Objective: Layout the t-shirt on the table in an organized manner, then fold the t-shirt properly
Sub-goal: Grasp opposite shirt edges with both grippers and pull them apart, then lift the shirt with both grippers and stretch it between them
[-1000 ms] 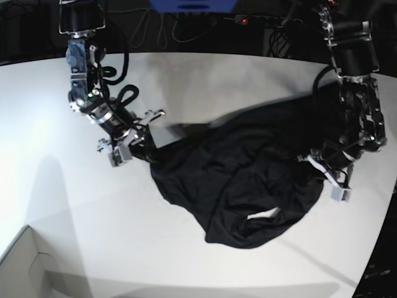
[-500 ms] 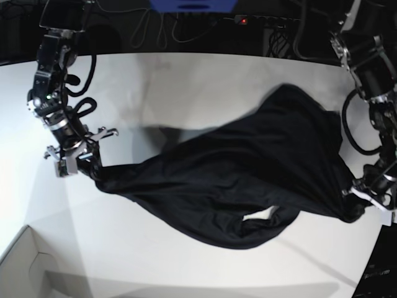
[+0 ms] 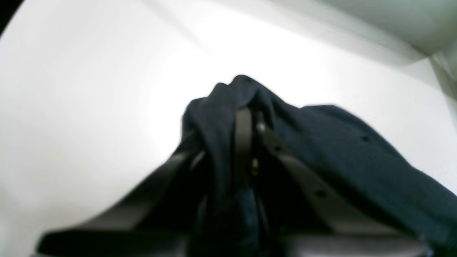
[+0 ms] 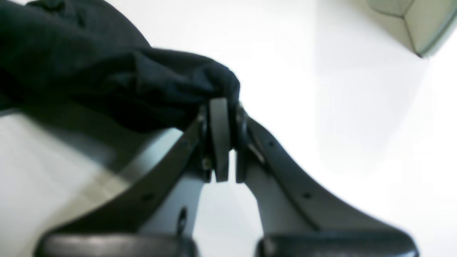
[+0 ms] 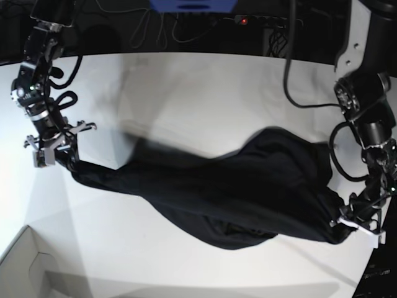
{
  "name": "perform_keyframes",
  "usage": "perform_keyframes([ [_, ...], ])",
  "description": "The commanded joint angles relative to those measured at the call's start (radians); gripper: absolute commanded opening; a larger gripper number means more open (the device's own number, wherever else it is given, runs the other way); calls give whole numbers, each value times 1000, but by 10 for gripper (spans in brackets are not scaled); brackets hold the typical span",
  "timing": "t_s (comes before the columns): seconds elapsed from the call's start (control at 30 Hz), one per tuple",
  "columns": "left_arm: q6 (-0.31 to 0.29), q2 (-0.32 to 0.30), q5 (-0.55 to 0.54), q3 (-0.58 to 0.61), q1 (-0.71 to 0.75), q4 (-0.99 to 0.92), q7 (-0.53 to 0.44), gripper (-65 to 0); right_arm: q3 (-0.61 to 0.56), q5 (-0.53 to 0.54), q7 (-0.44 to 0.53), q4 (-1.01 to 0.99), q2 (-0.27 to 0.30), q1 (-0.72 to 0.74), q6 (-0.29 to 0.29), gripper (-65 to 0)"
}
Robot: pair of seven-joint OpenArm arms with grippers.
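Observation:
The black t-shirt (image 5: 236, 186) is stretched in a long band across the white table (image 5: 205, 87), sagging in the middle. At the left of the base view my right gripper (image 5: 60, 155) is shut on one end of it. The right wrist view shows a bunch of fabric (image 4: 107, 78) pinched at that gripper's (image 4: 228, 107) tips. My left gripper (image 5: 348, 227) holds the other end, low at the right of the base view. In the left wrist view the cloth (image 3: 339, 150) drapes over that gripper's (image 3: 251, 119) near-closed fingers and hides part of them.
A pale cardboard box (image 5: 25, 267) sits at the table's near left corner; it also shows in the right wrist view (image 4: 410, 21). Cables and dark equipment run behind the far edge (image 5: 198, 25). The table's curved edge passes close to the left gripper.
Both arms have swung outward, away from each other. The bunched t-shirt has been pulled from a heap into a long stretched band, and the left gripper has dropped toward the near right edge.

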Motion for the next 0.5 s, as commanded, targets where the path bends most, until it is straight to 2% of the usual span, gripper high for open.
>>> perform_keyframes([
  [0.0,13,-21,-23,17,-46,16,-39,-529,8,8,25,18,16,10,-5,-650],
  [0.17,9,-21,-29,65,-53,19,-31,-275,6,5,25,18,11,13,-5,-650],
  [0.27,9,-29,-96,65,-35,81,-15,-155,3,4,25,18,10,14,-5,-650],
  [0.37,9,-49,-187,65,59,200,65,-88,3,4,25,18,10,14,-5,-650],
  [0.47,16,-57,-287,65,204,361,127,-49,3,5,25,18,10,14,-5,-650],
])
